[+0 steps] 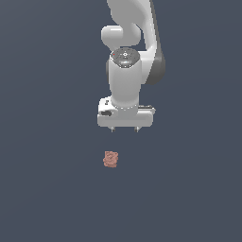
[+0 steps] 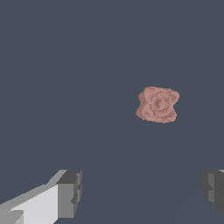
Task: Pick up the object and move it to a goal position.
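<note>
The object [image 1: 110,159] is a small salmon-pink lumpy piece with a bumpy surface, lying on the dark grey floor. It also shows in the wrist view [image 2: 158,104]. My white gripper [image 1: 125,128] hangs above the floor, pointing down, farther back than the object and slightly toward the exterior view's right. Its jaws stand wide apart with nothing between them. In the wrist view the gripper [image 2: 142,192] shows two grey fingertips [image 2: 70,192] far apart, and the object lies beyond them, outside the gap.
The white arm [image 1: 130,33] rises behind the gripper. A plain dark grey floor [image 1: 47,189] fills both views.
</note>
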Motion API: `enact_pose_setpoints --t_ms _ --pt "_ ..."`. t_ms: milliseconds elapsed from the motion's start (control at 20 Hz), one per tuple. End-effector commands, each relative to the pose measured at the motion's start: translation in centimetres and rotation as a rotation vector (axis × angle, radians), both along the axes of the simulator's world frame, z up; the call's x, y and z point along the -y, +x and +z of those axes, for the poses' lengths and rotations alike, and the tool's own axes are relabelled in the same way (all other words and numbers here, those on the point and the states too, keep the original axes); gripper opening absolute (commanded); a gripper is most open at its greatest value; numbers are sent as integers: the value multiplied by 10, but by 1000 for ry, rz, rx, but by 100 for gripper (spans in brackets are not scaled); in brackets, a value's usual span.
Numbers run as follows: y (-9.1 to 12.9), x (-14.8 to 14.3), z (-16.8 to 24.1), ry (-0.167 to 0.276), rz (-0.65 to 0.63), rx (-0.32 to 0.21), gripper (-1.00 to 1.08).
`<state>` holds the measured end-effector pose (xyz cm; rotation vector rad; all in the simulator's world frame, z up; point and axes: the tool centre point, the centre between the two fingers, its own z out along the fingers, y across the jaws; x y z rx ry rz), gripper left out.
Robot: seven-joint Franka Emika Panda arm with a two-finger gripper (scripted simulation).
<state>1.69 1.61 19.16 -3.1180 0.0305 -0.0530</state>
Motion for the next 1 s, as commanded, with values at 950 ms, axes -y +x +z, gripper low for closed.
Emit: enact_pose_setpoints --t_ms 950 --pt "14 -12 12 -13 52 39 100"
